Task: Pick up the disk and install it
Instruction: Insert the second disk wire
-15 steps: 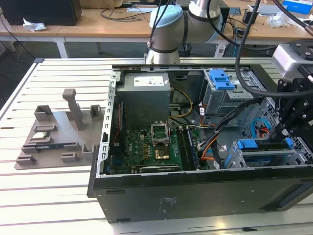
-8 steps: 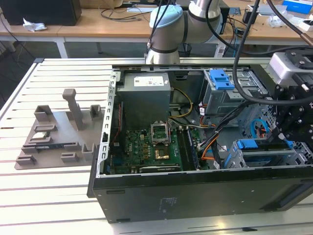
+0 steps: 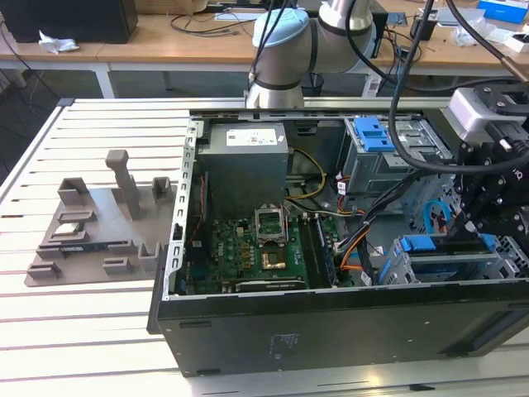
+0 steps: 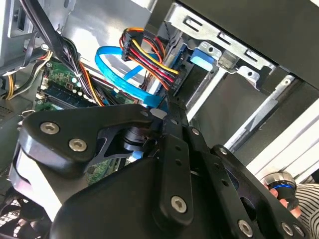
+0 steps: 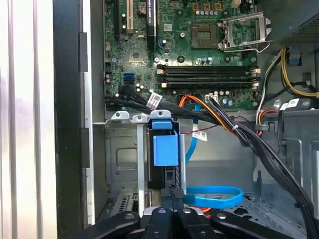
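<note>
The disk (image 3: 447,265) sits in the drive cage (image 3: 394,270) at the case corner on the exterior view's right, its blue bracket (image 3: 446,245) on top. My black gripper (image 3: 474,228) hangs right over the bracket's far end. In the first wrist view the disk stands edge-on in its slot, with the blue bracket tab (image 5: 165,148) at its far end. The gripper (image 5: 173,193) meets its near end, fingers drawn together and narrower than the disk. Whether they pinch part of the bracket is hidden. In the second wrist view the gripper (image 4: 171,110) reaches toward the blue tab (image 4: 203,56).
The open computer case (image 3: 248,331) holds a motherboard (image 3: 248,256), a grey power supply box (image 3: 245,157) and an upper cage with a blue latch (image 3: 372,132). Black cable bundles (image 5: 249,139) and a blue data cable (image 5: 214,195) lie beside the cage. A grey fixture (image 3: 99,223) stands outside the case.
</note>
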Available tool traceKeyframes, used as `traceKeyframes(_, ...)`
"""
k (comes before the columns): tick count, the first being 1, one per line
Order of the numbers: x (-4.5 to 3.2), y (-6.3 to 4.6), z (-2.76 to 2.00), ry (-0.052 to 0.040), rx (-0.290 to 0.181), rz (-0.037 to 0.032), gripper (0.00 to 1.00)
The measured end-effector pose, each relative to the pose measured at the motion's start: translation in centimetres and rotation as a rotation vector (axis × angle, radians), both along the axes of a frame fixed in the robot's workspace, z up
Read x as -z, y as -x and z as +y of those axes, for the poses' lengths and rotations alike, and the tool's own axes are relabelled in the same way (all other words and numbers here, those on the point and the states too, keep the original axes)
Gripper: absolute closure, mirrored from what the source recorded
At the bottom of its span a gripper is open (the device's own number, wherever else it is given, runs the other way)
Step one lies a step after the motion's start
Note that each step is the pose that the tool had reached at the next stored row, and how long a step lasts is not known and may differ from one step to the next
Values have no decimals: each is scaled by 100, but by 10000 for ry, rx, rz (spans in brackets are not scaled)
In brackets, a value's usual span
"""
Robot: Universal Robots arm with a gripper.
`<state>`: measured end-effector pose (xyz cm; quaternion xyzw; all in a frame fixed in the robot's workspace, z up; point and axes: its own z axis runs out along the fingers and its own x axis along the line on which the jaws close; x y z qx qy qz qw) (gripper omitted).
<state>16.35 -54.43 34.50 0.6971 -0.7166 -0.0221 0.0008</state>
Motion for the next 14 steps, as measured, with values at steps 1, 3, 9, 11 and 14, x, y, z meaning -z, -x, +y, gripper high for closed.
traceKeyframes(1, 20, 0, 2, -1, -1, 0, 90)
traceKeyframes(3, 32, 0, 3, 5, 0, -1, 90)
traceKeyframes(9, 36, 0, 4, -2, 0, 0, 89)
traceKeyframes(11, 36, 0, 4, -1, -1, 0, 83)
traceKeyframes(14, -133, 0, 10, -2, 0, -1, 83)
